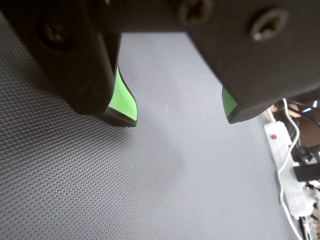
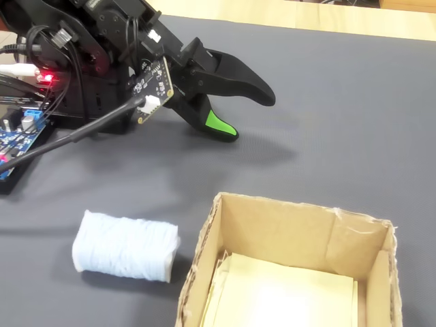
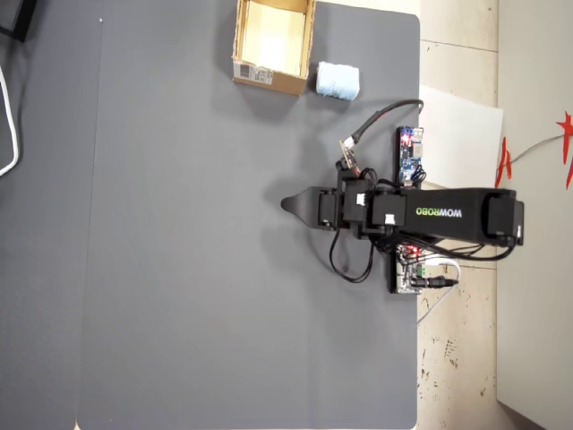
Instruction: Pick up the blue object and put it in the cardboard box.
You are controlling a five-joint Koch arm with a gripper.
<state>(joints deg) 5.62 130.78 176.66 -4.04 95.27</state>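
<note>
blue object (image 2: 125,246) is lying on its side at the lower left of the fixed view, just beside the left wall of the cardboard box (image 2: 206,235), and in the overhead view it's at the top, right next to the box's right side. nothing's holding it yet.

your gripper (image 2: 252,112) is sitting up in the upper middle of the fixed view, well apart from the roll, jaws spread with a clear gap and nothing between them. wrist view shows only the bare grey mat (image 1: 150,190) between the green pads (image 1: 122,97), so the roll isn't even in its sight.

so the step looks like the reach, and i'd say you want to swing toward the roll first and get it centred in the wrist view before dropping. come down across the roll's short width, not along its length. it looks soft, so it'll probably squash a bit, go low enough to get the pads round its middle. watch the box wall, since it's so close a jaw could catch the flap and shove the box.
</note>
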